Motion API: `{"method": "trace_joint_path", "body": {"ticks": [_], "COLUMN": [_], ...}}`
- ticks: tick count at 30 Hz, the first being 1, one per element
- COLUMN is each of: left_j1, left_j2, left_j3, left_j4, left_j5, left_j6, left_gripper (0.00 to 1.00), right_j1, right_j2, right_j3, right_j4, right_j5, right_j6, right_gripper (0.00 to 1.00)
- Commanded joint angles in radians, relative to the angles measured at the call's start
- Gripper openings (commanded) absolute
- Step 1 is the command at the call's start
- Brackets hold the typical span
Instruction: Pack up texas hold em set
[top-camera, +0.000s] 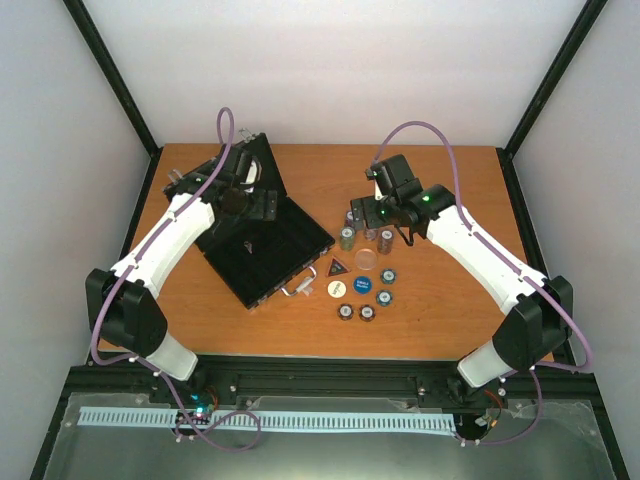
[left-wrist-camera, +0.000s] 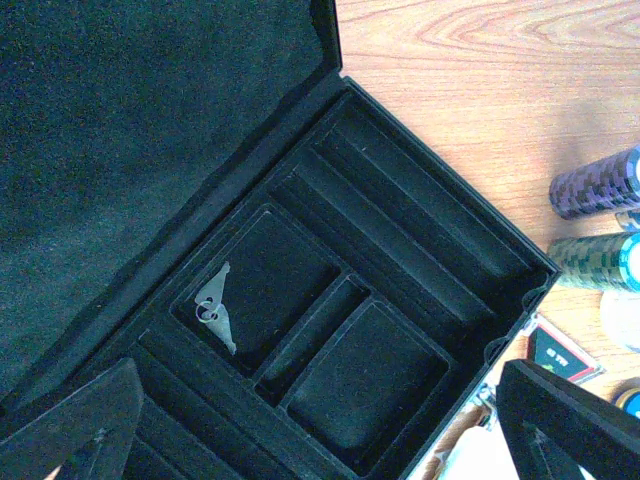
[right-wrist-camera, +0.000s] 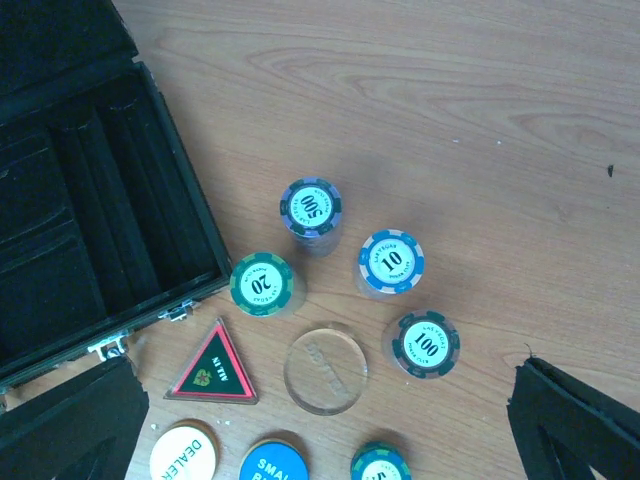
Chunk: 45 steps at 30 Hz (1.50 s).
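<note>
The black case (top-camera: 268, 250) lies open on the table with its lid (top-camera: 250, 160) raised behind it. My left gripper (top-camera: 252, 203) hangs open over the case's felt compartments (left-wrist-camera: 360, 370), with nothing between its fingers (left-wrist-camera: 80, 430). A pair of small keys (left-wrist-camera: 215, 305) lies in one compartment. To the right of the case stand several chip stacks (right-wrist-camera: 311, 207) (right-wrist-camera: 261, 283) (right-wrist-camera: 391, 262) (right-wrist-camera: 426, 344). Beside them lie a clear disc (right-wrist-camera: 326, 367), the dark triangular token (right-wrist-camera: 213, 367), a white dealer disc (right-wrist-camera: 184, 453) and a blue disc (right-wrist-camera: 273, 462). My right gripper (top-camera: 372, 215) hovers open above these pieces, empty.
More chip stacks (top-camera: 345, 312) (top-camera: 367, 313) stand nearer the front edge. The case handle (top-camera: 297, 287) points toward the discs. White walls with black posts enclose the wooden table (top-camera: 450, 200) on three sides.
</note>
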Motion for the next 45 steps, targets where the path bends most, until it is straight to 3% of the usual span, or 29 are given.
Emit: {"method": "trace_joint_path", "body": {"ticks": [1, 14, 26, 33, 45], "left_j1": [-0.002, -0.003, -0.002, -0.003, -0.003], "left_j2": [0.004, -0.016, -0.046, -0.052, -0.106], "left_j3": [0.042, 0.012, -0.073, -0.102, -0.158], "left_j4": [-0.004, -0.015, -0.006, -0.008, 0.009], "left_j5": [0.004, -0.028, 0.01, 0.022, 0.045], "left_j6": [-0.005, -0.006, -0.032, -0.048, -0.05], "left_gripper": [1.0, 1.0, 1.0, 1.0, 1.0], "right_j1": [0.007, 0.007, 0.076, 0.095, 0.093], "right_j2": [-0.015, -0.004, -0.036, -0.033, 0.09], "right_j3": [0.014, 0.007, -0.135, -0.226, -0.219], "right_j4": [-0.015, -0.085, -0.111, -0.066, 0.011], "right_j5": [0.018, 0.024, -0.138, -0.187, -0.104], "right_j6": [-0.039, -0.075, -0.108, -0.05, 0.089], "right_gripper": [1.0, 1.0, 0.96, 0.93, 0.86]}}
